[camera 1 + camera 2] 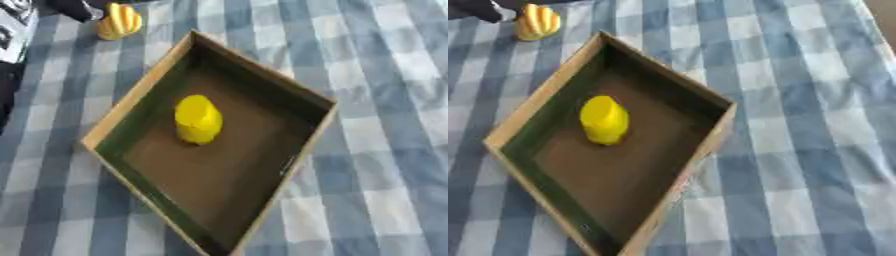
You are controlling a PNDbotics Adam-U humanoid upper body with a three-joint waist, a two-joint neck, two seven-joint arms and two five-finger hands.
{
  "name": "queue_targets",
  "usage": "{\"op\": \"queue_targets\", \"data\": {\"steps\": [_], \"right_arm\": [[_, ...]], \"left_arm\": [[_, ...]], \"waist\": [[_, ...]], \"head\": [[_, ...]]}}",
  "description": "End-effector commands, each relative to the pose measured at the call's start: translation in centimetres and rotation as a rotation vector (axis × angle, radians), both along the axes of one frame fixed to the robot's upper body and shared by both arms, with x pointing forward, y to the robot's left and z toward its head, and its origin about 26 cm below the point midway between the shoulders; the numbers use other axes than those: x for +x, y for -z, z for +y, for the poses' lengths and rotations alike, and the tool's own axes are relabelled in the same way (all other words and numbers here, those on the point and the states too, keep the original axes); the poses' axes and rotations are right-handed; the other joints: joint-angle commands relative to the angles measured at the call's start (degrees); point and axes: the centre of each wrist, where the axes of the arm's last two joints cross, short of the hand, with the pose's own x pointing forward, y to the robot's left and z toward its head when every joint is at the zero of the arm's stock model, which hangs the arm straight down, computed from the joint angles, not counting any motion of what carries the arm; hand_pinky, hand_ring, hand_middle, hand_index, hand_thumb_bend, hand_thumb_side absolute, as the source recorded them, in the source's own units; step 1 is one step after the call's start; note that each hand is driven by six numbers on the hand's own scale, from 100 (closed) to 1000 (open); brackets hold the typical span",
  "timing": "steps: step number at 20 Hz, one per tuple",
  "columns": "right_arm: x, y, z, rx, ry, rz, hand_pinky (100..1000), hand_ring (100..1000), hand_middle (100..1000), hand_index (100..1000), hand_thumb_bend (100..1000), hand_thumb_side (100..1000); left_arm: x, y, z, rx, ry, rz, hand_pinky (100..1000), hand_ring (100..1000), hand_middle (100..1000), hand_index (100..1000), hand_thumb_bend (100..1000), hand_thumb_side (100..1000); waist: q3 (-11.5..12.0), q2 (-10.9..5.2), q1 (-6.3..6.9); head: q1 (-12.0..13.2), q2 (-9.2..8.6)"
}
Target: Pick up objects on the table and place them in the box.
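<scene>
Orange ridged thing (119,20) is sitting outside the box (131,97), touching a dark shape that's maybe the left hand (74,7); can't tell its fingers. Yellow block (199,119) is lying inside already. A bad nudge risks rolling it away.

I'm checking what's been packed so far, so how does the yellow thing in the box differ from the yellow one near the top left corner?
The yellow object in the box lies on the floor of the box; the ridged yellow-orange object sits outside it on the checked cloth. The boxed one looks smooth and pure yellow; the outside one is ribbed and more orange. Both are small and rounded.
</scene>
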Motion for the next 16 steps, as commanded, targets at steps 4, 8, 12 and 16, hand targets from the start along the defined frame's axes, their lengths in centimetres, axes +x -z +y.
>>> {"op": "queue_targets", "data": {"steps": [4,8,12,16], "right_arm": [[-0.5,-1.2,0.3,-0.034,-0.007,-0.033,823,830,613,802,100,644],[-0.4,-1.3,0.5,-0.033,-0.018,-0.032,823,830,611,801,100,646],[-0.4,-1.3,0.6,-0.03,-0.025,-0.031,823,830,609,800,100,647],[-0.4,-1.4,0.8,-0.03,-0.033,-0.03,822,831,609,800,100,648]], "left_arm": [[-0.7,-0.9,1.3,0.0,-0.027,-0.021,914,962,875,910,472,100],[-0.4,-0.2,1.4,-0.013,-0.023,-0.005,911,962,874,907,469,100],[-0.1,0.3,1.4,-0.024,-0.024,0.004,904,958,868,905,473,100],[0.1,0.9,1.7,-0.04,-0.046,0.01,890,940,846,895,437,100]], "waist": [[-0.6,-0.97,-0.43],[-1.0,-0.16,-0.22],[-1.4,0.53,0.05],[-1.8,1.1,0.32]], "head": [[0.8,-1.06],[1.3,-1.81],[1.3,-2.53],[1.5,-3.16]]}}
